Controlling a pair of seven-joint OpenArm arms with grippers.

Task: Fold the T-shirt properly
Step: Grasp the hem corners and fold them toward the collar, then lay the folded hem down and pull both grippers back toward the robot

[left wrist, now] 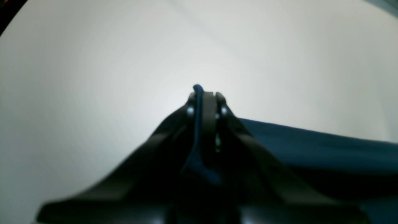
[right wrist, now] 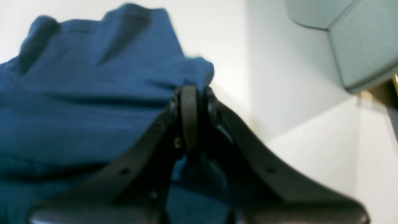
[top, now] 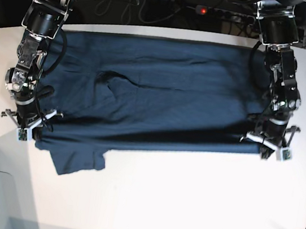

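While both arms hold the T-shirt's near edge up over the white bench [top: 186, 199], the rest lies spread out on it, dark blue and wide, with some wrinkles near the middle. 1 sleeve sticks out at the near edge on the base view's left side.

The left pincer [left wrist: 205, 93] is clamped on a thin fold of the T-shirt [left wrist: 311, 140]. A little blue bit of cloth pokes up between its tips. In the base view this pincer [top: 268, 146] sits at the near corner of the shirt on that view's right side.

The right pincer [right wrist: 192, 90] is also squeezed together on the T-shirt [right wrist: 77, 102], pinching a bunched edge of blue cloth. In the base view it [top: 26, 125] sits at the near corner on that view's left side.

Some black cables [top: 129, 3] and a power strip [top: 224, 13] with a red light lie behind the bench.
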